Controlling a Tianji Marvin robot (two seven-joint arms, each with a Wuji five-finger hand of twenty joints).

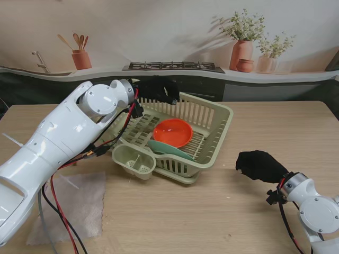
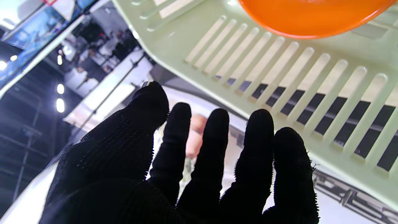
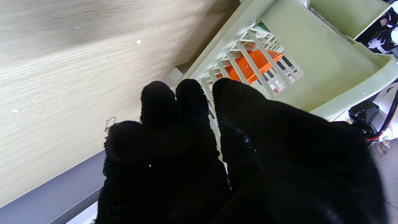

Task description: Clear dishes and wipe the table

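Wooden table (image 1: 275,132) fills the scene, with a cloth (image 1: 74,203) near its front-left corner. Left hand (image 1: 159,89) hovers over the dish rack's (image 1: 217,119) far-left corner, fingers (image 2: 217,140) spread, holding nothing. Orange bowl (image 1: 172,132) sits mid-rack beside it. Right hand (image 1: 260,165), fingers together and empty, hovers right of the rack.

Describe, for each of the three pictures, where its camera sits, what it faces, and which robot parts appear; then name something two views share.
Stand: above the shoulders, facing the table; both arms show.
Left wrist: behind the left robot hand, facing the dish rack.
Right wrist: behind the right robot hand, facing table and rack.
Shared: the orange bowl appears in all three.
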